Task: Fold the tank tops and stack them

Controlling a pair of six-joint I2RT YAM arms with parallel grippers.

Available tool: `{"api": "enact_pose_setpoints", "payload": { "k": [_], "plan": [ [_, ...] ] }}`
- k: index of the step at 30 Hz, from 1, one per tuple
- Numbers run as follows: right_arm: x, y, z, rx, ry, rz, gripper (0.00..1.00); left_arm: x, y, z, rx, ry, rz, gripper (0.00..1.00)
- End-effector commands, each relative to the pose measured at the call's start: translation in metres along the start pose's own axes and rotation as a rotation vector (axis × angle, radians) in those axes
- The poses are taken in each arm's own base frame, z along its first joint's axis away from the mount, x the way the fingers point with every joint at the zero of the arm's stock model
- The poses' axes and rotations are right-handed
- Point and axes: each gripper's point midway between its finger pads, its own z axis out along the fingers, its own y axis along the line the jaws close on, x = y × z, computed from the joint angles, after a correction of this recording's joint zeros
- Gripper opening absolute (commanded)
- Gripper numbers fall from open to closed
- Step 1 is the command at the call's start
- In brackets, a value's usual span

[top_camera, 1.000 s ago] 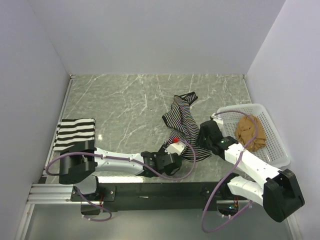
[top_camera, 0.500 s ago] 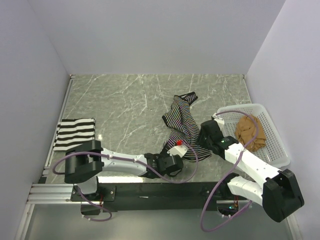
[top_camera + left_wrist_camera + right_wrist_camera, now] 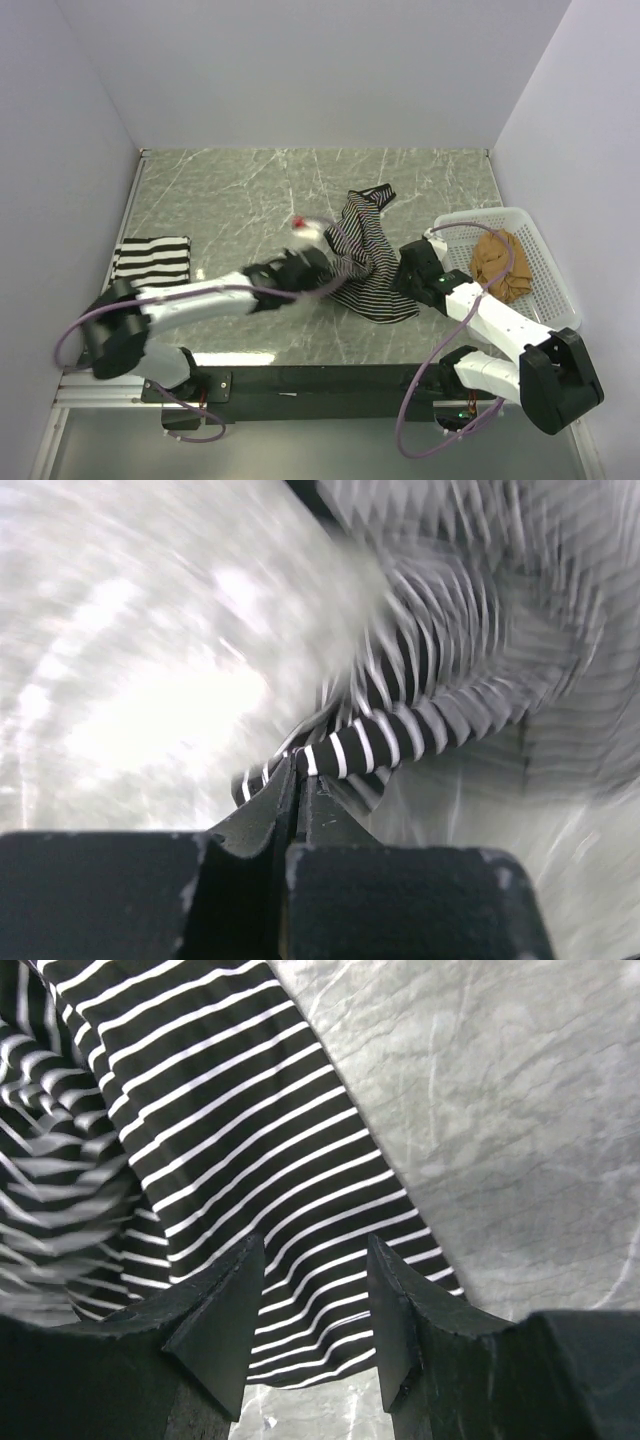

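The long thin-striped tank top (image 3: 365, 255) lies crumpled at the table's middle. My left gripper (image 3: 322, 246), blurred with motion, is at the top's left edge. In the left wrist view the left gripper (image 3: 298, 762) is shut on a rolled edge of the thin-striped top (image 3: 400, 735). My right gripper (image 3: 405, 270) sits at the top's right side. It hangs open (image 3: 315, 1270) just above the striped cloth (image 3: 230, 1140) near its lower edge. The bold black-and-white striped top (image 3: 152, 260) lies folded at the left. The tan-brown top (image 3: 497, 265) is bunched in the basket.
A white mesh basket (image 3: 548, 262) stands at the right, close to the right arm. Walls close in the marble table (image 3: 250, 190) on the left, back and right. The arms' black base rail runs along the near edge.
My left gripper shut on the thin-striped top's edge and swung up and to the left from the near edge, dragging cloth with it. The right gripper stayed where it was, open.
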Motion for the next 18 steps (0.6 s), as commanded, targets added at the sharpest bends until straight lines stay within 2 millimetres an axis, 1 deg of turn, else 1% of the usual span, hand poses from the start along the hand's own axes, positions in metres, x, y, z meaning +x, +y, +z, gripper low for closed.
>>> {"api": "enact_pose_setpoints", "payload": {
  "k": [1, 2, 3, 4, 5, 6, 9, 10, 11, 13, 14, 16, 17, 18],
  "plan": [
    [0.005, 0.004, 0.001, -0.011, 0.021, 0.031, 0.52, -0.049, 0.036, -0.017, 0.039, -0.07, -0.365, 0.01],
    [0.006, 0.003, 0.0, -0.008, 0.026, 0.027, 0.52, -0.062, 0.059, -0.013, 0.025, -0.106, -0.454, 0.0],
    [0.007, 0.005, -0.001, -0.011, 0.029, 0.024, 0.52, -0.061, 0.073, -0.019, 0.037, -0.125, -0.512, 0.01],
    [0.008, 0.006, -0.002, -0.012, 0.031, 0.022, 0.52, -0.061, 0.074, -0.021, 0.088, -0.113, -0.575, 0.01],
    [0.011, 0.008, -0.004, -0.02, 0.043, 0.019, 0.52, -0.072, 0.094, -0.019, 0.085, -0.156, -0.648, 0.01],
    [0.011, 0.009, -0.005, -0.025, 0.043, 0.022, 0.52, -0.067, 0.101, -0.021, 0.094, -0.159, -0.677, 0.01],
    [0.023, 0.011, -0.009, -0.029, 0.065, 0.011, 0.52, -0.066, 0.114, -0.02, 0.105, -0.157, -0.741, 0.01],
    [0.03, 0.014, -0.011, -0.035, 0.076, -0.005, 0.52, -0.065, 0.116, -0.02, 0.102, -0.155, -0.749, 0.01],
    [0.038, 0.01, -0.011, -0.03, 0.092, -0.012, 0.52, -0.065, 0.119, -0.02, 0.102, -0.153, -0.754, 0.01],
    [0.049, 0.015, -0.014, -0.058, 0.119, 0.0, 0.5, -0.063, 0.121, -0.02, 0.109, -0.155, -0.763, 0.01],
    [0.061, 0.018, -0.017, -0.076, 0.139, -0.022, 0.5, -0.064, 0.123, -0.021, 0.116, -0.161, -0.771, 0.01],
    [0.07, 0.026, -0.021, -0.099, 0.153, -0.009, 0.5, -0.061, 0.125, -0.021, 0.121, -0.158, -0.773, 0.01],
    [0.08, 0.033, -0.026, -0.123, 0.167, -0.042, 0.5, -0.061, 0.127, -0.02, 0.117, -0.159, -0.779, 0.01],
    [0.085, 0.036, -0.027, -0.118, 0.177, -0.032, 0.5, -0.058, 0.127, -0.02, 0.122, -0.152, -0.779, 0.01]
  ]
}}
